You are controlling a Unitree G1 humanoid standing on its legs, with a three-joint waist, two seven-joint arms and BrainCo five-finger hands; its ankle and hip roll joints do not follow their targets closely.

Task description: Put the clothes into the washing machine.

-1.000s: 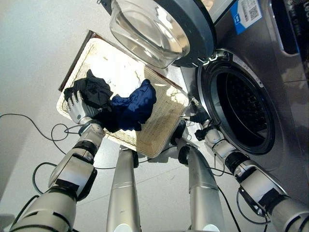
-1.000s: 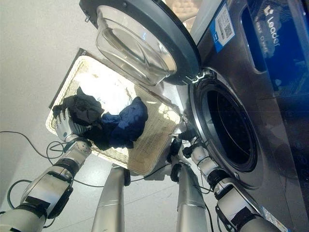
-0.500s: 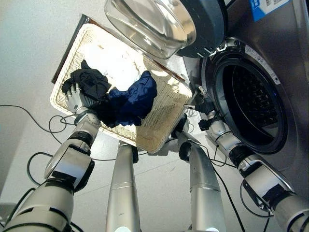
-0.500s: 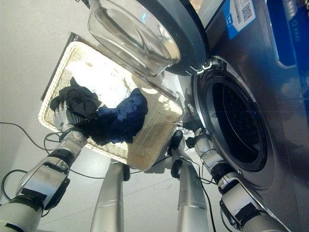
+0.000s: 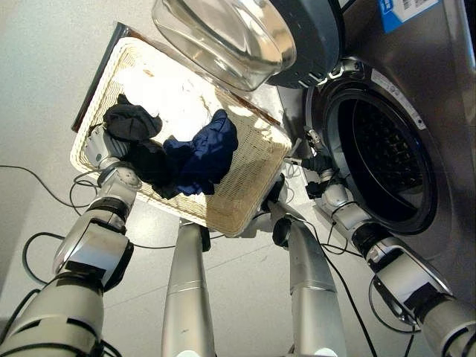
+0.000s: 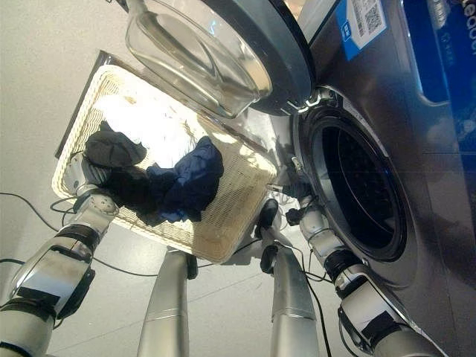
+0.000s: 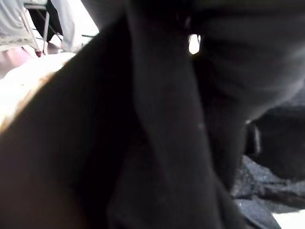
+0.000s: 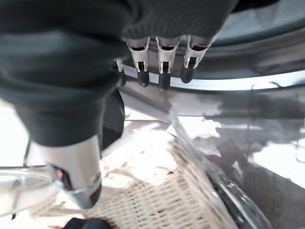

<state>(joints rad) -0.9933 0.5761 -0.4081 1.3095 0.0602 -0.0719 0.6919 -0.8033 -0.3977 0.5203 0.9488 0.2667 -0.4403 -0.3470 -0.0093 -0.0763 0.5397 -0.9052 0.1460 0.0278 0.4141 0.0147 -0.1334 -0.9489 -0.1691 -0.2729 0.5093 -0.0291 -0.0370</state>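
Your right hand (image 5: 318, 165) is up by the lower rim of the washing machine (image 5: 446, 149). Its fingers (image 8: 163, 71) are straight and slightly apart, holding nothing. In the right wrist view the tips sit just short of the machine's grey door ring (image 8: 248, 83), and the thumb (image 8: 78, 167) points down over the woven basket (image 5: 253, 175). The basket's corner is just beside this hand.

Your left hand (image 5: 98, 146) is at the opposite edge of the basket. The black garment (image 5: 132, 121) bunches right against its fingers. Dark cloth (image 7: 157, 143) covers that hand's own wrist view, so you cannot tell whether the fingers are closed on it or only lying against it.

None of the clothes are in the machine. Past the left fingers, toward the right hand, a navy garment (image 5: 210, 145) lies heaped in the middle of the basket and touches the black one. A white cloth (image 5: 160, 89) lies beyond both, on the basket's far side.

The round door (image 5: 312, 37) is swung open above the basket, with its glass bowl (image 5: 223, 33) bulging outward. The dark drum (image 5: 379, 163) stands open just beyond the right fingers.

As for labels, the machine's front carries a blue-and-white sticker with a square code (image 6: 360, 26). In the right eye view a blue panel with pale lettering (image 6: 446, 44) sits at the upper corner; in the left eye view there is just a sliver of that panel.
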